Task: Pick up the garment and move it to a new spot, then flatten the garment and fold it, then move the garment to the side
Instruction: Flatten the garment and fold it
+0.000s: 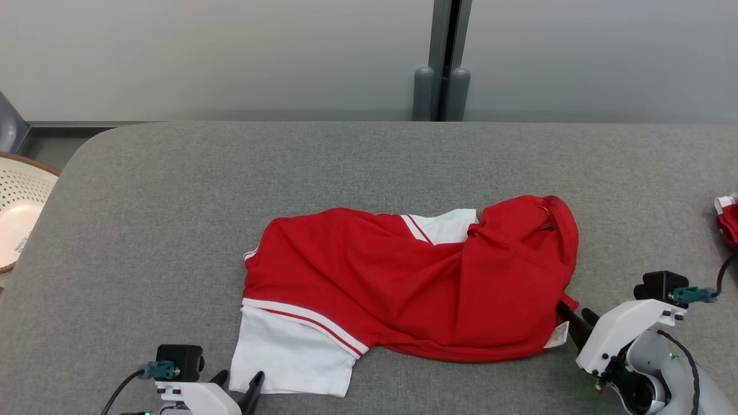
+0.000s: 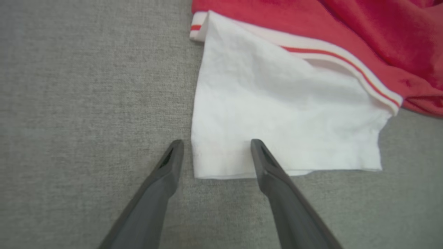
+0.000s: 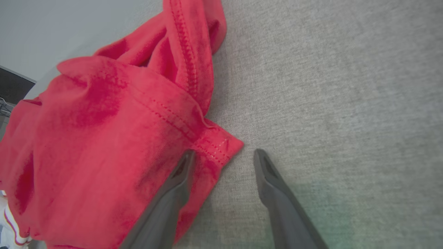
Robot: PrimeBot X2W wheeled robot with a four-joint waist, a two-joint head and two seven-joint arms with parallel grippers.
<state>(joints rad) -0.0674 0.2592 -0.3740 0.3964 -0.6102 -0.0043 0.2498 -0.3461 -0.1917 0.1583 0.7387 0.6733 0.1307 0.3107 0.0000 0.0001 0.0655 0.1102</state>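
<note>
Garment [image 1: 403, 282]: red with a white sleeve [image 1: 288, 357], crumpled at frame centre on the grey bench [image 1: 144, 230]. Not flat, not folded. Judged step: taking hold at both ends, to lift or spread it.

Head view: left gripper [image 1: 239, 383] at the bottom edge, lower left, fingers [image 1: 255, 387] pointing up-frame at the sleeve's hem. Right gripper [image 1: 576, 320] at lower right, arm angled up-left, reaching the lower-right corner of the cloth beside a white label [image 1: 557, 335].

Left wrist view: jaws apart, nothing clamped. They straddle the sleeve's lower-left corner, one finger over bare bench, the other over white cloth.

Right wrist view: jaws apart, nothing clamped. Left finger lies across the red hem corner [image 3: 214, 145]; right finger is over bare bench.

Next move calls for: each gripper low enough to catch the cloth edge, then closing on one corner, not a bunched fold.
</note>
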